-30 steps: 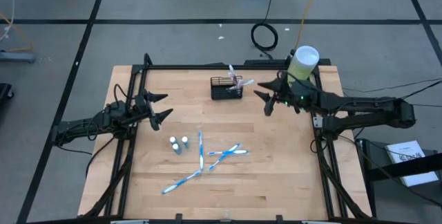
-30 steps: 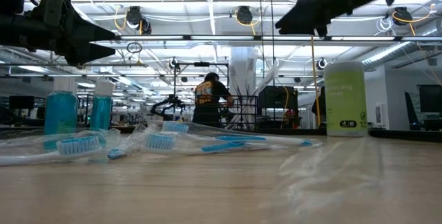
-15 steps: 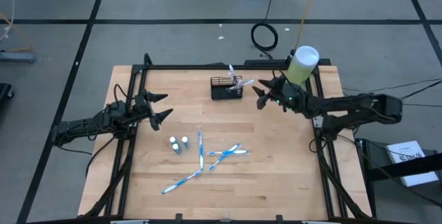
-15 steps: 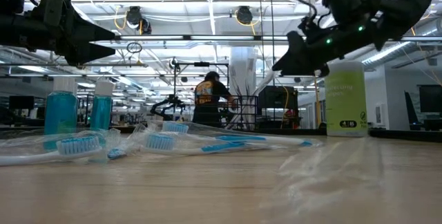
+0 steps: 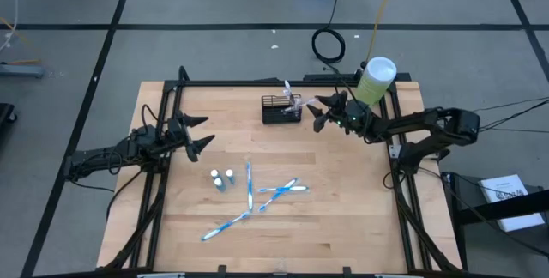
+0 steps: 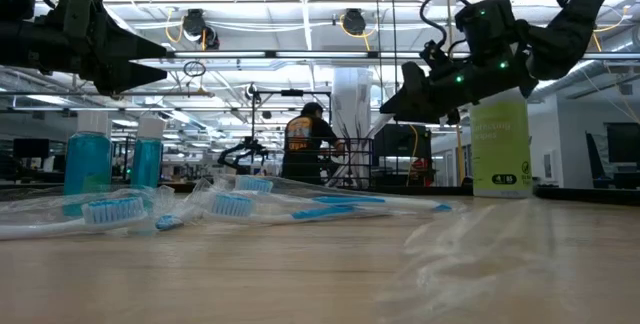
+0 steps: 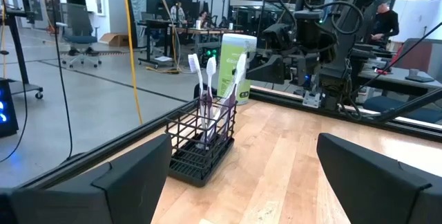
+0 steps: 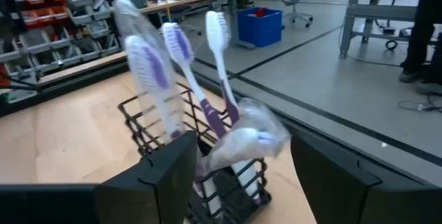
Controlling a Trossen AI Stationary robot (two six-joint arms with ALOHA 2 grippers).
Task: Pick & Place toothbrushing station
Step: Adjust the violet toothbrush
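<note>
While my right gripper (image 5: 318,114) hangs above the table near the far edge with its fingers spread wide and nothing between them, the toothbrushing station (image 5: 281,109) sits just beside it, toward the table's middle. Through the right wrist view I see that black wire basket (image 8: 200,169) straight ahead past the fingertips, holding upright purple-and-white toothbrushes (image 8: 181,79). My left gripper (image 5: 199,132) waits open and empty over the left side, well apart from the basket.
</note>
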